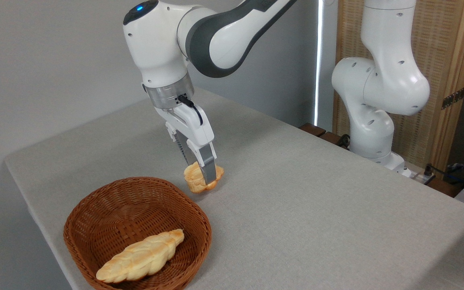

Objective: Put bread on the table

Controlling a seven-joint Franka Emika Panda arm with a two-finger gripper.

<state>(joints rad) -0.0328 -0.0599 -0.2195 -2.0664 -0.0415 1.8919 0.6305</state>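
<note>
Gripper [204,174]: you've got it pinching the bread, one finger [209,167] across the front face, the other mostly hidden behind it.
Bread [195,177]: small lumpy golden bun with toasted orange patches, sits between the fingers at their tips, sticking out on both sides of the front finger.
Bread position: just past the far right rim of the basket, outside it, low over the worktop. You can't tell from this view whether its underside touches the cloth or hangs just above it.
Bread axis: roundish, only a slight long axis, running roughly left-right and near level, crosswise to the fingers. No clear end to call a heading.
Arm [216,36]: comes in from the upper right, wrist bent so the gripper points down and tilts slightly to the right.
Basket [95,209]: brown wicker, at the near left of the worktop, near the front edge.
Loaf [141,257]: long braided pale-golden one, lying in the basket, axis diagonal from lower left to upper right.
Worktop [316,209]: grey-beige cloth.
</note>
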